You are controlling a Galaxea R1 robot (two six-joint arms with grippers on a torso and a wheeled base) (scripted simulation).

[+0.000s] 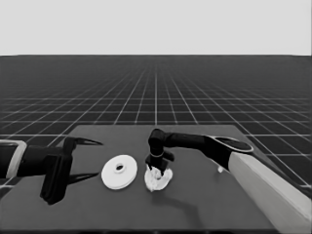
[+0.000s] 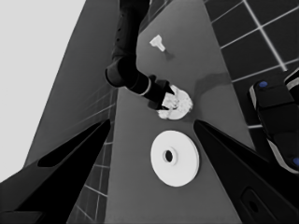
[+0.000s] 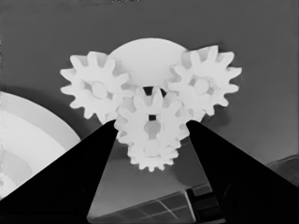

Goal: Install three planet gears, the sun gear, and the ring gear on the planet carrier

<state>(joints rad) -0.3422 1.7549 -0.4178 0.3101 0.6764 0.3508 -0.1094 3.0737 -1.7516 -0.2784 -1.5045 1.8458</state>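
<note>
The planet carrier (image 1: 165,183), the smaller round part, lies near the table's middle. My right gripper (image 1: 156,169) stands straight over it. In the right wrist view, planet gears sit on the carrier (image 3: 147,53), one on each side (image 3: 96,86) (image 3: 203,84), and a third (image 3: 152,161) shows partly under the middle gear. The right gripper (image 3: 150,123) is shut on that fourth gear, the sun gear (image 3: 152,133), held over the carrier's centre hole. The ring gear (image 1: 119,171), the larger round part, lies flat beside the carrier. My left gripper (image 1: 97,159) waits open at the table's left end, holding nothing.
A thin white piece (image 2: 159,43) lies farther along the table, behind the right arm (image 1: 195,142). The left wrist view shows dark machinery with blue lights (image 2: 275,116) past the table's edge. The right arm's pale part (image 1: 273,190) fills the lower right corner.
</note>
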